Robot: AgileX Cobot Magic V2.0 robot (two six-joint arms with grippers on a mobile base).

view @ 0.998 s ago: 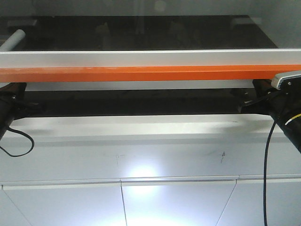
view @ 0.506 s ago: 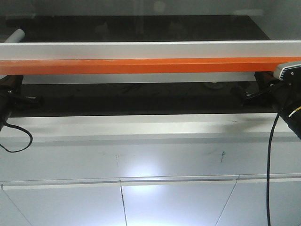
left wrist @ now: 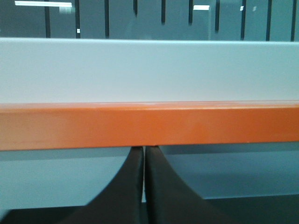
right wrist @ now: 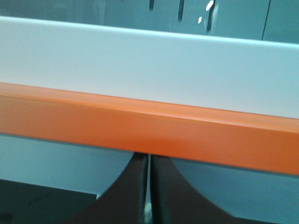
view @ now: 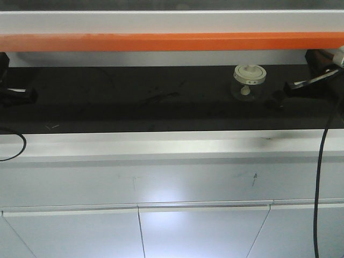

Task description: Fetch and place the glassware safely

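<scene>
Held out level, tips just under the orange bar (left wrist: 149,126).
Pinched closed and empty at left gripper (left wrist: 144,152) and right gripper (right wrist: 149,159).

Front view, farther back, and both close wrist views face the orange bar (view: 172,42).

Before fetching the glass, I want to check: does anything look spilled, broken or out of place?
Nothing serious. The glass jar stands upright with its lid on. Only faint scuffs mark the black worktop, and a dark smudge marks the white ledge.
</scene>
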